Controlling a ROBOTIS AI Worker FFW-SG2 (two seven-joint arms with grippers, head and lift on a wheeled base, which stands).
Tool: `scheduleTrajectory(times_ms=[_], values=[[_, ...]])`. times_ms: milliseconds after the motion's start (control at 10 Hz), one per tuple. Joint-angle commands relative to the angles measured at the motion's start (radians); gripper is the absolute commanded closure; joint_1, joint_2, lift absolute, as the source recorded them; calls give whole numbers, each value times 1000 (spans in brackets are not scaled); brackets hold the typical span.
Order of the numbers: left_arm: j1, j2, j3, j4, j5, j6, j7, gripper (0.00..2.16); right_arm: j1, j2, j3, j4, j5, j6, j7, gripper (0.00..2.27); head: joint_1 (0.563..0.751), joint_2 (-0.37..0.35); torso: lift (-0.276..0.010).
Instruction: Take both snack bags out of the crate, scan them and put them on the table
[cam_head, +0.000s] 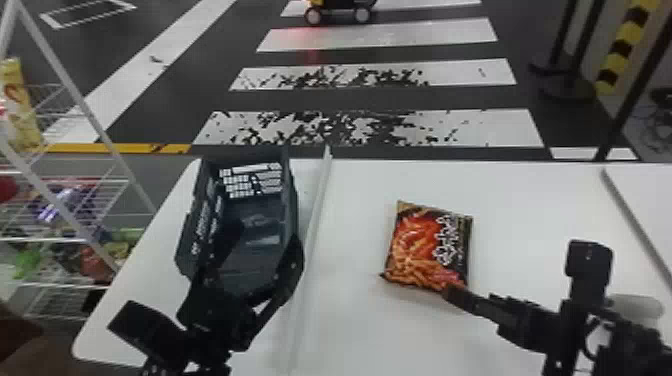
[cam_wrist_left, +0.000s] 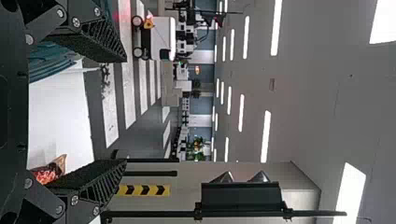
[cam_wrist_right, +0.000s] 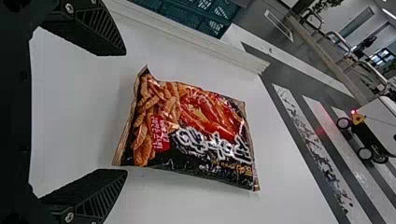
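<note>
One snack bag (cam_head: 430, 247) lies flat on the white table, right of the divider. My right gripper (cam_head: 462, 296) is at its near edge, one finger overlapping a corner. In the right wrist view, the open right gripper (cam_wrist_right: 125, 112) has the bag (cam_wrist_right: 196, 133) in front of its spread fingers, not clasped. The dark crate (cam_head: 292, 200) stands left of the divider. Over its near end is my left gripper (cam_head: 247, 272). From its own wrist the left gripper (cam_wrist_left: 126, 111) is open with nothing between its fingers; beyond them appear part of the crate (cam_wrist_left: 49, 60) and the bag (cam_wrist_left: 49, 171).
A raised white divider (cam_head: 316, 210) runs along the table (cam_head: 540, 200) between crate and bag. A wire rack (cam_head: 75, 240) with packaged goods stands at the left. Behind the right arm is a pale rounded object (cam_head: 637, 306). Another table edge is at the far right.
</note>
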Motion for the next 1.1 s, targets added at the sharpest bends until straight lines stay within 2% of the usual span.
scheduleTrajectory(times_ms=[0, 600, 1000], values=[[10, 1, 13, 7, 10, 1, -2, 248, -31, 1, -6, 43, 14, 0, 5, 97, 695, 155, -93], [24, 0, 16, 19, 29, -3, -19, 248, -154, 1, 4, 246, 55, -21, 45, 97, 695, 162, -93], [24, 0, 16, 27, 34, 1, -25, 248, -195, 1, 10, 325, 69, -28, 65, 97, 695, 162, -93]])
